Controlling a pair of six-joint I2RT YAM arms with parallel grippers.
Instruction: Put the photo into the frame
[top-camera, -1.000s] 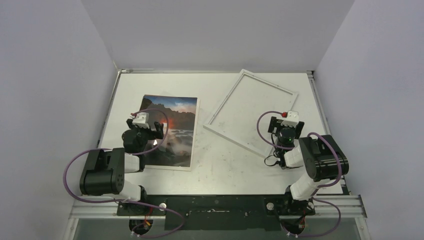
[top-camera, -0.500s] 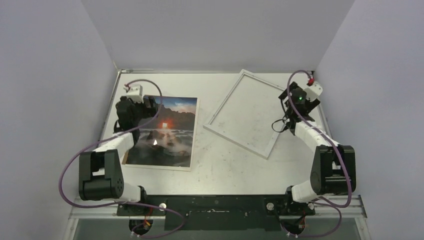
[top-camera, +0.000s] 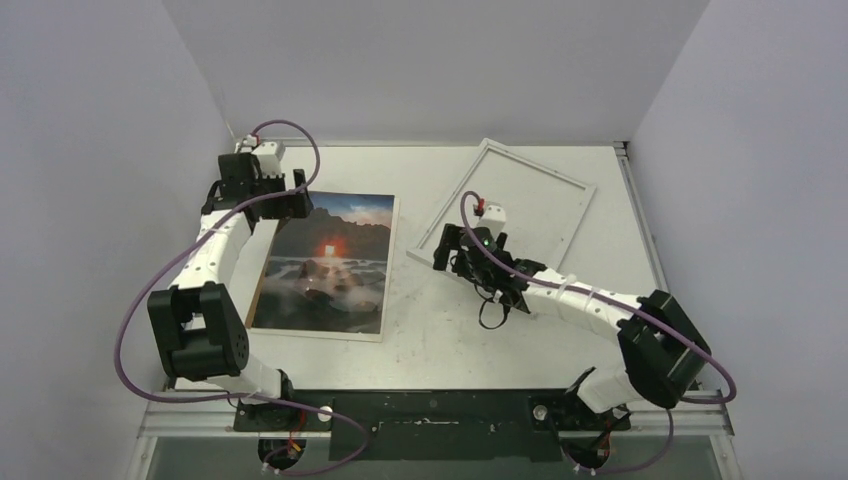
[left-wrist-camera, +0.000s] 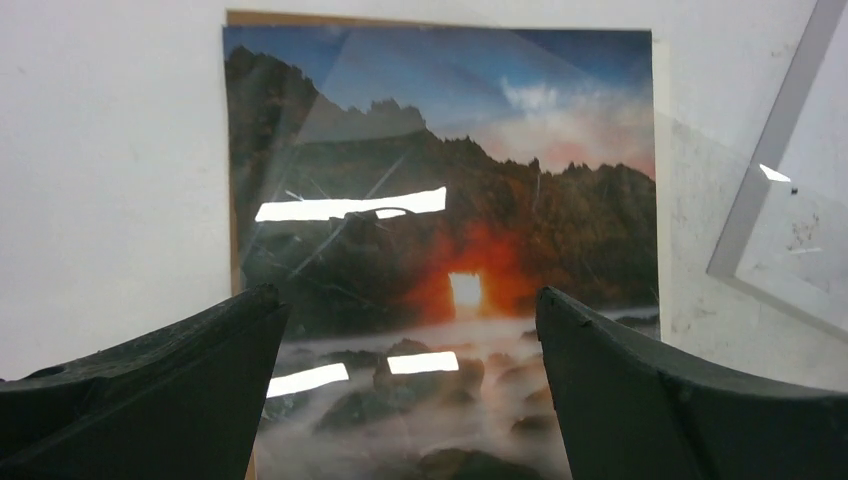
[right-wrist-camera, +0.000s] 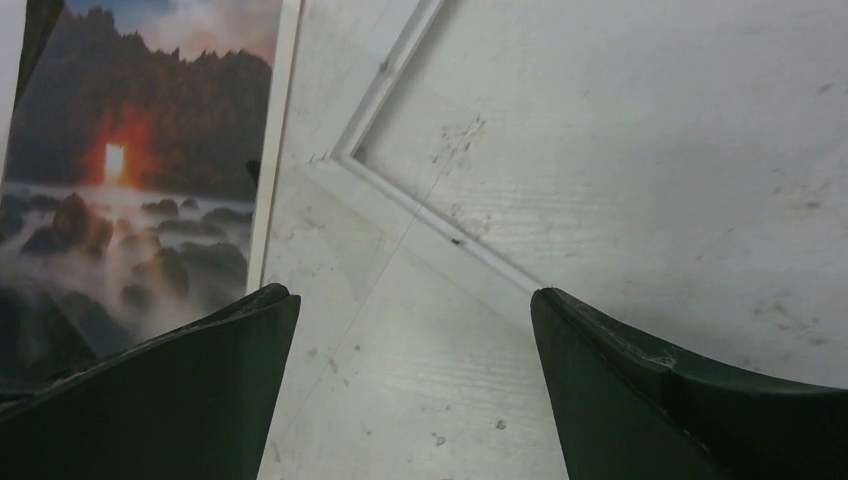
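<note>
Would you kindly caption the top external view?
Both open: left gripper at a far corner of the photo, right gripper over a near corner of the frame.

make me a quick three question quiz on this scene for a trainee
1. True or false: the glossy rectangular mountain-sunset photo already lies inside the thin white rectangular frame.
2. What does the right tool hover over? A) the frame's edge nearest the photo; B) the middle of the photo; C) the frame's far right corner.
3. Fill in: the left tool and the right tool both stand ___.
Key: 1 false, they lie side by side on the white table; 2 A; 3 open.
</note>
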